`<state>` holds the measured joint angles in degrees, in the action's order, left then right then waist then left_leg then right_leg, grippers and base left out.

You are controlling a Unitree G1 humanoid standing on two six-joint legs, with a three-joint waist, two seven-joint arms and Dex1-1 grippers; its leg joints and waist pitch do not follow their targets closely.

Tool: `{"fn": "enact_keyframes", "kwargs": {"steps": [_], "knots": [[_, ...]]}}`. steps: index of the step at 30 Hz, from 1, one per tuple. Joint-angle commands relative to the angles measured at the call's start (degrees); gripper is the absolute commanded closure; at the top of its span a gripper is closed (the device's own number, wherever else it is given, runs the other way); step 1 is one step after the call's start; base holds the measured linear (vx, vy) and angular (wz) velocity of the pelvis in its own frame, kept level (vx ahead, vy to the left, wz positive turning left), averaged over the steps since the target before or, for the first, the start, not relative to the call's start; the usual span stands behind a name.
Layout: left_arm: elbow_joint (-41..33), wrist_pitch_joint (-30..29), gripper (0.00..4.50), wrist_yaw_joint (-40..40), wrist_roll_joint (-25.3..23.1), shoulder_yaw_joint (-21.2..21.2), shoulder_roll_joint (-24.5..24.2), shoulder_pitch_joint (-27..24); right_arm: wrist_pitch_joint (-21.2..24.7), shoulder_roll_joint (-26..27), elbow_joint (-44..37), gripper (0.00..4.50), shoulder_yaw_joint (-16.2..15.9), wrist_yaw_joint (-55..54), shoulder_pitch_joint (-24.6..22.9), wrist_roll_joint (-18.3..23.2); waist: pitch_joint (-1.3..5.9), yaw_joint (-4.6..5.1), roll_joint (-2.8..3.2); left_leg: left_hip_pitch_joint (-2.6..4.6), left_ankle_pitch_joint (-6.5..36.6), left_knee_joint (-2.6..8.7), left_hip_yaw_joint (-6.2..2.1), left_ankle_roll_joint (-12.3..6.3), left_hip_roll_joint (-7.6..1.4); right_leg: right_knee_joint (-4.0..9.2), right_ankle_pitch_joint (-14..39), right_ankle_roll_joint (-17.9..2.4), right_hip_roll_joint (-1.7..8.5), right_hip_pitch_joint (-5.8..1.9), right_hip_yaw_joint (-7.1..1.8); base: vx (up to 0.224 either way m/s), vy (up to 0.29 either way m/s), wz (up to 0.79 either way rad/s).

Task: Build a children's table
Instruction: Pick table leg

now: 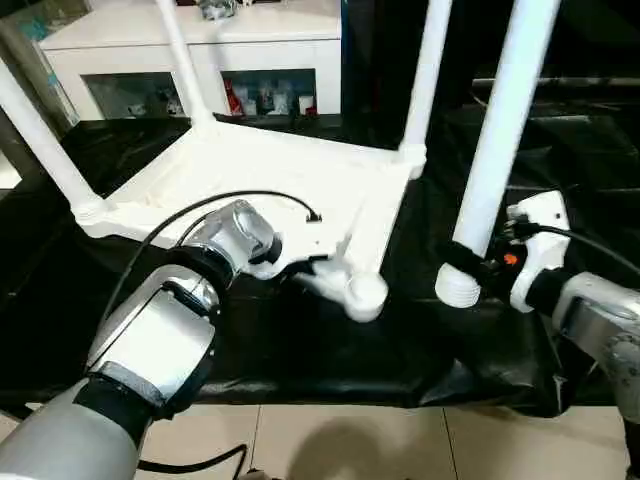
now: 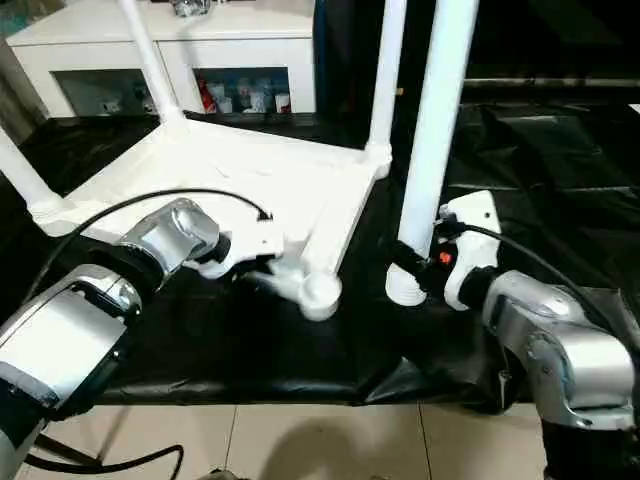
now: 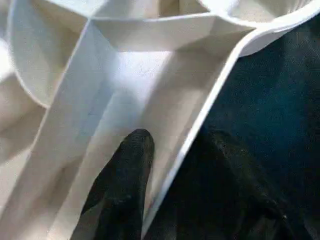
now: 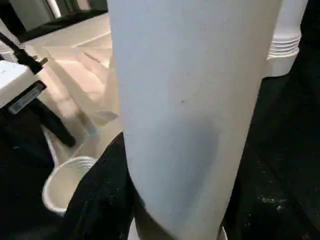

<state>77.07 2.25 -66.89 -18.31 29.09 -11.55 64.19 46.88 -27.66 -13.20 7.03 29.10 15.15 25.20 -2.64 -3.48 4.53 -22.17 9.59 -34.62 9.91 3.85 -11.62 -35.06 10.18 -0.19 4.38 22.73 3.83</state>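
Tabletop [image 1: 250,170] upside down on black sheet [image 1: 330,350], 3 legs fitted; left gripper [image 1: 305,268] closing on rim beside empty socket [image 1: 364,294]; right gripper [image 1: 480,265] holds 4th leg [image 1: 500,130] low; light, stiff, smooth plastic.

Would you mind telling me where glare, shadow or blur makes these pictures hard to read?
Left eye view: the tabletop is bright and washed out, hiding its ribs. Left wrist view: one black finger of the left claw is dark against the lit plastic. Right wrist view: the fourth leg sits very close with soft edges; the empty socket behind looks blurred.
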Motion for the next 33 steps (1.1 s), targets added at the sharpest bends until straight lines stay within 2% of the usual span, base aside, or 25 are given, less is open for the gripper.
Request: {"fn": "enact_keyframes", "kwargs": {"steps": [1,3,6,9,12,14,15,16,17,18,21,24,27,28,29,31,32,33], "knots": [[0.01,-0.96,2.90,-2.05,-1.47,0.78,-0.81,0.32,-1.89,0.16,0.81,2.59,-1.00,0.43,1.84,-0.56,4.31,-0.47,-1.43,0.81,7.57,3.27,-0.37,-4.10,-0.56,4.47,8.48,-13.49,3.53,-3.67,-2.03,0.000,0.000,0.00],[-0.15,-1.80,3.10,-2.28,-1.13,0.38,-0.85,0.23,-2.40,0.69,1.32,2.59,-1.22,0.35,2.21,-0.59,4.20,-0.63,-1.47,0.88,8.05,3.30,-0.30,-4.03,-0.58,4.55,9.78,-13.44,3.61,-3.59,-2.07,0.000,0.000,0.00],[-0.51,-6.32,3.23,-3.94,2.32,-3.16,-0.54,0.11,-3.97,2.13,2.61,2.59,-1.85,0.00,2.68,-0.93,4.14,-0.89,-1.54,0.90,8.16,3.38,-0.32,-3.96,-0.56,4.64,10.71,-13.55,3.66,-3.48,-2.00,0.000,0.000,0.00],[-0.64,-8.40,3.46,-3.84,3.91,-5.07,-0.39,-0.04,-4.56,2.90,3.19,2.59,-2.09,-0.22,2.84,-0.99,4.22,-1.16,-1.52,0.83,7.75,3.39,-0.34,-3.87,-0.65,4.41,9.82,-13.80,3.71,-3.55,-2.04,0.000,0.000,0.00],[-1.03,-12.79,3.54,0.86,6.93,-9.41,0.17,-0.83,-5.83,4.42,4.25,2.59,-2.65,-0.53,2.89,-1.29,4.32,-1.30,-1.59,0.66,7.02,3.36,-0.39,-4.19,-0.66,4.09,7.85,-14.27,3.77,-3.66,-2.02,0.000,0.000,0.00],[-1.45,-14.08,3.58,3.46,7.80,-10.78,0.34,-1.44,-6.29,5.08,4.58,2.59,-2.77,-0.80,2.87,-1.38,4.37,-1.36,-1.59,0.58,6.75,3.33,-0.43,-4.45,-0.60,3.98,6.77,-14.56,3.77,-3.74,-1.97,0.000,0.000,0.00],[-2.25,-15.64,3.62,7.88,9.32,-12.99,0.66,-2.78,-6.91,6.45,5.12,2.59,-2.70,-1.76,2.89,-1.48,4.33,-1.17,-1.65,0.38,6.36,3.29,-0.41,-4.66,-0.51,3.80,5.83,-14.76,3.68,-3.83,-1.89,0.000,0.000,0.00],[-2.43,-15.81,3.65,8.66,9.50,-13.31,0.72,-3.06,-6.99,6.66,5.24,2.59,-2.68,-1.91,2.92,-1.50,4.31,-1.11,-1.67,0.30,6.35,3.28,-0.44,-4.83,-0.40,3.91,5.99,-14.69,3.68,-3.85,-1.82,0.000,0.000,0.00],[-2.76,-16.12,3.72,10.09,9.81,-13.89,0.81,-3.56,-7.13,7.03,5.44,2.59,-2.65,-2.18,2.97,-1.53,4.44,-1.01,-1.97,0.29,6.23,3.21,-0.37,-4.89,-0.29,3.95,5.99,-14.50,3.66,-3.92,-1.81,0.000,0.000,0.00],[-3.33,-16.45,3.74,11.61,9.98,-14.41,0.91,-4.24,-7.38,7.42,5.75,2.59,-2.64,-2.53,3.04,-1.58,4.31,-0.78,-1.75,0.23,5.90,3.31,-0.45,-5.00,-0.30,4.02,6.66,-14.16,3.56,-3.90,-1.74,0.000,0.000,0.00],[-6.32,-16.14,3.83,16.56,10.07,-15.73,1.69,-7.59,-8.36,8.97,7.25,2.59,-2.36,-4.11,3.49,-2.32,4.23,-0.58,-1.83,0.39,6.38,3.35,-0.34,-5.08,-0.39,4.20,7.52,-14.01,3.48,-3.67,-1.86,0.000,0.000,0.00],[-9.45,-13.82,3.99,18.13,10.45,-16.46,2.24,-9.86,-9.05,9.34,8.39,2.59,-2.39,-4.71,3.97,-2.82,4.11,-0.86,-1.97,0.79,7.77,3.48,-0.23,-4.63,-0.51,4.70,11.66,-12.95,3.45,-3.33,-1.94,0.000,0.000,0.00],[-14.01,-9.06,4.19,17.57,9.83,-15.48,2.11,-13.27,-9.83,9.56,9.58,2.59,-2.65,-4.92,4.49,-3.51,3.95,-1.09,-2.01,0.88,8.92,3.75,-0.27,-4.11,-0.80,4.92,13.34,-11.96,3.44,-3.04,-2.01,0.000,0.000,0.00],[-15.16,-7.30,4.26,16.31,10.14,-15.34,1.98,-14.05,-9.96,9.58,9.80,2.59,-2.72,-4.93,4.59,-3.59,3.98,-1.19,-2.34,0.87,9.18,3.78,-0.18,-3.92,-0.78,4.91,13.46,-11.59,3.41,-2.97,-2.06,0.000,0.000,0.00],[-15.16,-7.30,4.35,16.31,10.14,-15.34,1.98,-14.05,-9.96,9.58,9.80,2.59,-2.72,-4.93,4.59,-3.59,4.05,-1.43,-2.18,0.95,9.08,3.80,-0.29,-3.84,-0.82,4.82,13.55,-11.45,3.57,-2.98,-2.09,0.000,0.000,0.00],[-17.64,-6.86,4.48,14.83,10.96,-15.50,1.72,-15.26,-10.23,9.61,10.14,2.59,-2.93,-5.04,4.75,-3.68,3.98,-1.85,-2.24,1.06,9.60,3.91,-0.19,-3.24,-0.90,4.91,14.30,-10.83,3.62,-2.69,-2.21,0.000,0.000,0.00],[-19.57,-6.53,4.50,13.74,11.38,-15.50,1.44,-16.14,-10.48,9.54,10.43,2.59,-3.20,-4.89,4.84,-3.96,3.96,-2.10,-2.70,1.23,9.80,4.01,-0.18,-3.06,-1.10,4.83,14.62,-10.70,3.77,-2.59,-2.27,0.000,0.000,0.00],[-21.29,-5.99,4.50,12.87,11.69,-15.45,1.17,-16.98,-10.72,9.44,10.68,2.59,-3.47,-4.70,4.87,-4.29,3.93,-2.11,-2.58,1.17,9.67,3.99,-0.14,-3.04,-1.01,4.82,14.86,-10.56,3.75,-2.54,-2.29,0.000,0.000,0.00]]}}
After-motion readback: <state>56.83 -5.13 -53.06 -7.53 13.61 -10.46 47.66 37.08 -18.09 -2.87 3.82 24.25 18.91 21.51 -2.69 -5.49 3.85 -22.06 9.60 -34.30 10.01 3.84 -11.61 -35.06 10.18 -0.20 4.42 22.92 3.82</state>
